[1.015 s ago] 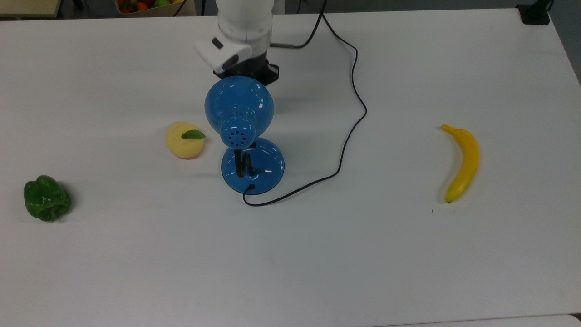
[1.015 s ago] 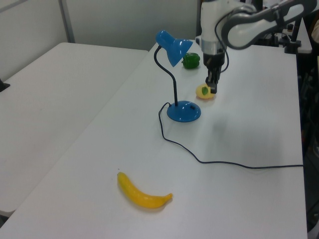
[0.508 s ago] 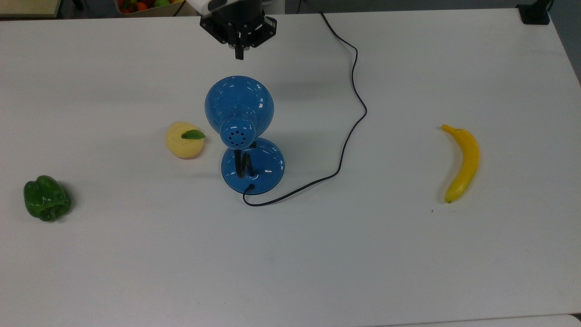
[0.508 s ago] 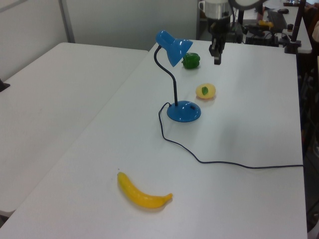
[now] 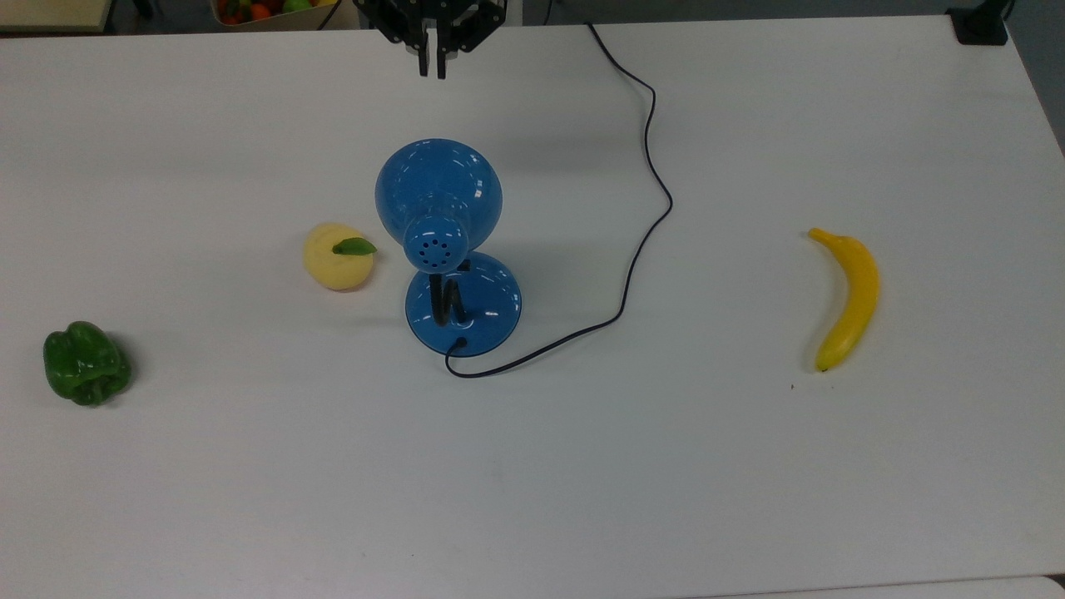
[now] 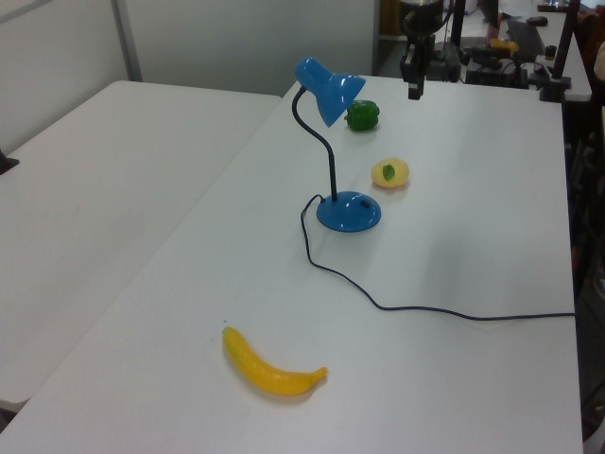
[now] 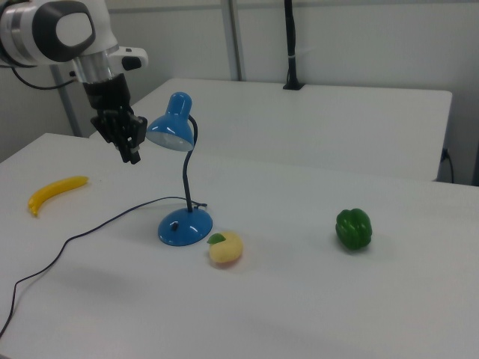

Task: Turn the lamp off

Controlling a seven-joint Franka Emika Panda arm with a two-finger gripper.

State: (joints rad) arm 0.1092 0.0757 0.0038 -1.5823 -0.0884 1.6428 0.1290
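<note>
The blue lamp (image 5: 438, 195) stands near the middle of the white table (image 5: 582, 466). Its domed shade sits over a black bent gooseneck and a round blue base (image 5: 482, 320). A thin dark cord (image 5: 657, 191) runs from the base to the table's far edge. My gripper (image 5: 432, 66) hangs in the air at the top view's upper edge, well clear of the shade, holding nothing, and its two fingertips show a narrow gap. In the left view the gripper (image 6: 413, 87) is behind the lamp (image 6: 331, 90). In the right view the gripper (image 7: 132, 152) hovers just left of the shade (image 7: 172, 129).
A yellow fruit with a green leaf (image 5: 338, 255) lies just left of the lamp base in the top view. A green bell pepper (image 5: 86, 363) sits at the top view's far left and a banana (image 5: 849, 298) at the right. A bin of fruit (image 5: 266, 10) stands beyond the table.
My gripper has risen nearly straight up from low beside the lamp. Its fingertips now show a small gap. The lamp and fruit have not moved.
</note>
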